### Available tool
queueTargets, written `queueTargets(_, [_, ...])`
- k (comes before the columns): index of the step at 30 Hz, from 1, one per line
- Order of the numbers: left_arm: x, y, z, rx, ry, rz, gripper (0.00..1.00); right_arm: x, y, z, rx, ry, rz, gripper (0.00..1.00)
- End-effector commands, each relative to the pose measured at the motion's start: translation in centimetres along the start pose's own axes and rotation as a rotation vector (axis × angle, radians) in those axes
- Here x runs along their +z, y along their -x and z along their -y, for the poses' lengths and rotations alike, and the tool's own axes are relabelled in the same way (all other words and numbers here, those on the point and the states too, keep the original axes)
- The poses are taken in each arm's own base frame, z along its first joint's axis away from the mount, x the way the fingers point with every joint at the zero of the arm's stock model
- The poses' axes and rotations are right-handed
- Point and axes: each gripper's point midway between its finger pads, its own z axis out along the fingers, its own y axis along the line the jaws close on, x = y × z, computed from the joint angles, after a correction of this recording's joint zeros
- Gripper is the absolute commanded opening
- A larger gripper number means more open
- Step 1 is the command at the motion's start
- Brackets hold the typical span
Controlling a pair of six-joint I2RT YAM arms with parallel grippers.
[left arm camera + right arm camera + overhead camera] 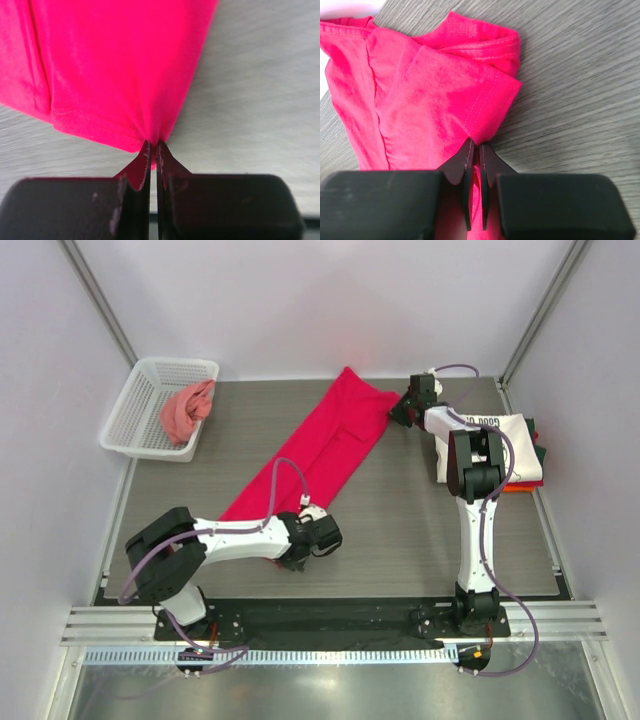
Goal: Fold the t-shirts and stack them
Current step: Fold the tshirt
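Observation:
A crimson-red t-shirt [322, 447] lies folded into a long strip, running diagonally across the table. My left gripper [297, 557] is shut on its near hem corner [145, 131]; the cloth is pinched between the black fingers [142, 165]. At the far end my right gripper [400, 412] is shut on the sleeve edge of the red t-shirt [445, 100], whose collar [485, 42] shows beyond. A white t-shirt with black print [495, 445] tops a folded pile at the right, over orange and dark layers.
A white plastic basket [135, 405] at the back left holds a crumpled orange-pink shirt [186, 411]. The grey wood-grain table [400, 530] has raised rails at its sides. The folded pile sits near the right edge.

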Motion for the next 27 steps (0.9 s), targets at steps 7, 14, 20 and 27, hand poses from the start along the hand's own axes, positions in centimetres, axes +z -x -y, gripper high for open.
queueTargets(7, [-5.1,1.3,14.4,0.036,-0.362,0.052,0.0,1.1,-2.9,0.9,-0.055,-0.012,-0.083,0.1])
queueTargets(14, [-8.8,5.1,22.2,0.035,-0.518,0.136,0.0,2.7,-5.0,-2.6,-0.102,0.08,-0.131,0.09])
queueTargets(20, [-12.4,8.9,23.5,-0.016,-0.612,0.255,0.47,4.6,-4.2,-4.6,-0.135,0.125,-0.115,0.1])
queueTargets(27, [-15.7,10.4,17.7,-0.154,-0.681,0.34,0.67,1.9,-1.1,-7.3,-0.191,0.158,-0.044,0.57])
